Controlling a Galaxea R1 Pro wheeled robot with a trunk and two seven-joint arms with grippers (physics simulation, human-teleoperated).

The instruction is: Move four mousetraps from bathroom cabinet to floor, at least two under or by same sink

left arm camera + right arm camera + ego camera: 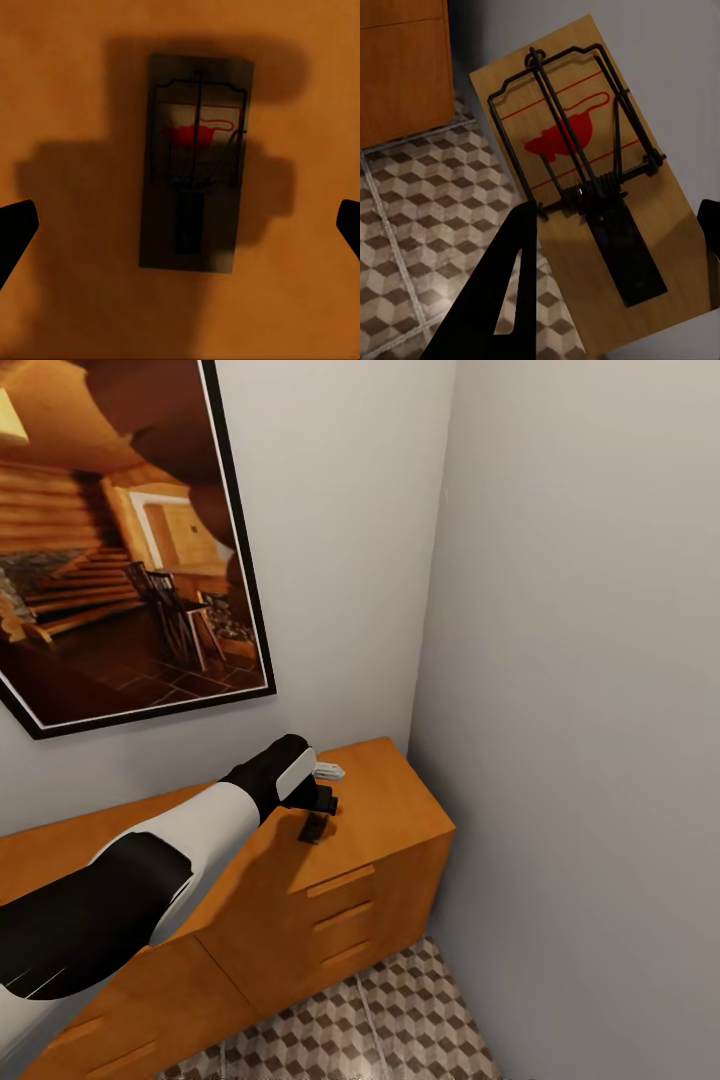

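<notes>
Black and white, the robot's left arm reaches forward from the lower left of the head view, out over the top of the cabinet. At its end the left gripper hangs just above a mousetrap that lies flat on the cabinet top, near the front edge. The left wrist view looks straight down on this mousetrap, dim in the arm's shadow, with its red spot and black wire visible; the two dark fingertips stand wide apart at either side of it, not touching the board.

The right wrist view shows a second mousetrap close up, a tan board with a black spring and a red mouse mark, clamped between the right gripper's black fingers and held above the bathroom floor with its brown, beige and grey cube tiles.

Below the cabinet's drawer fronts with their bar handles, the same tiled floor shows. Behind the cabinet, a framed picture of a log-cabin room hangs on the pale wall, and another plain wall closes the corner on the right.
</notes>
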